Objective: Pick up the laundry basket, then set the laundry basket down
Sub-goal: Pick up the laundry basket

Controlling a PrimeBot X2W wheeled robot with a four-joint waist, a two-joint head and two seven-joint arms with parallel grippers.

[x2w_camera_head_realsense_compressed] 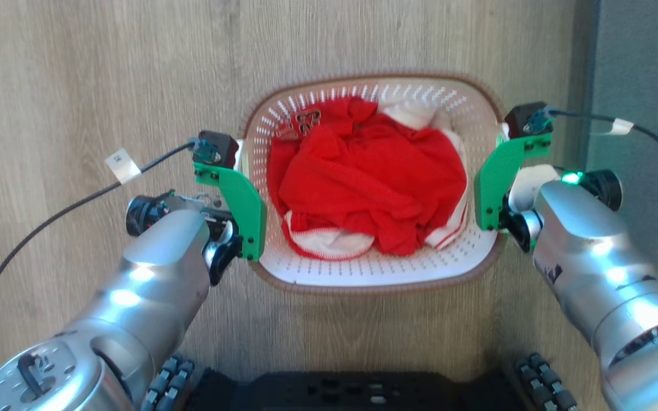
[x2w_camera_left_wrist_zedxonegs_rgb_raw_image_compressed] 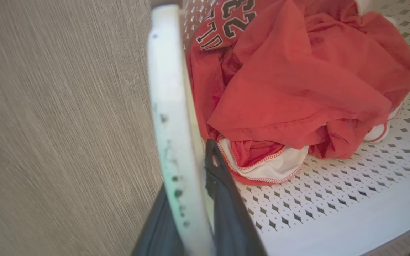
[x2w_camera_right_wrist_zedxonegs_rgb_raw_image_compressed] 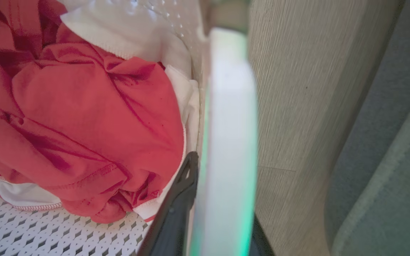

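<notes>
The laundry basket has its long axis from my left to right, mouth upward; my left gripper and right gripper each pinch one white handle.

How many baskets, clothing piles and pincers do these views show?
White perforated plastic laundry basket with brown woven-look rim: 1
Crumpled red-and-white fabric clothing pile: 1
Dark two-fingered pincers: 2 (left pincer, right pincer, each astride a basket handle)
Total: 4
</notes>
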